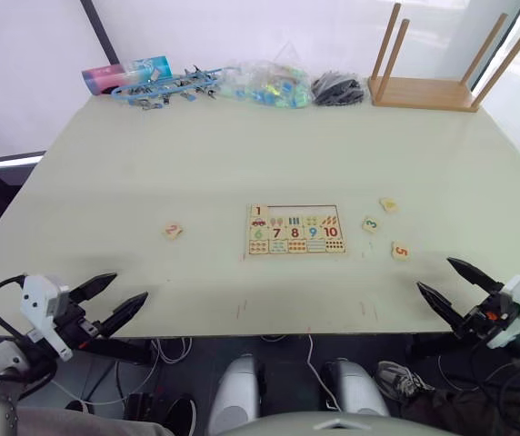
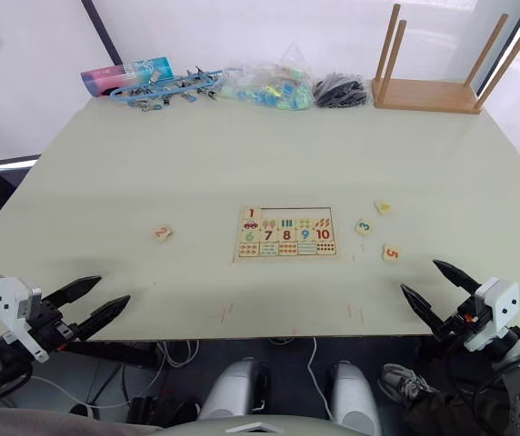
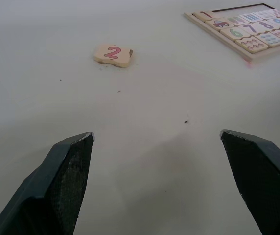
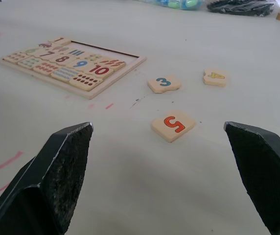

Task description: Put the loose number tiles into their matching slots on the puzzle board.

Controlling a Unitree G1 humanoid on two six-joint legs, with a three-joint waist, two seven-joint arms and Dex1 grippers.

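The loose tiles look light, thin, stiff and flat, so I think each must be pinched by two opposite edges. Tile 2 lies left of the puzzle board; tile 3, tile 4 and tile 5 lie to its right. Tile 1 sits in its slot. The left gripper and the right gripper hover at the near edge of the desk, fingers spread open. There is much free room around.

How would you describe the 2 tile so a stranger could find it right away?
Start at the puzzle board in the middle of the table. On the robot's left of it, one small wooden tile lies alone. It carries a pink 2, while the other loose tiles, 3, 4 and 5, cluster on the board's right.
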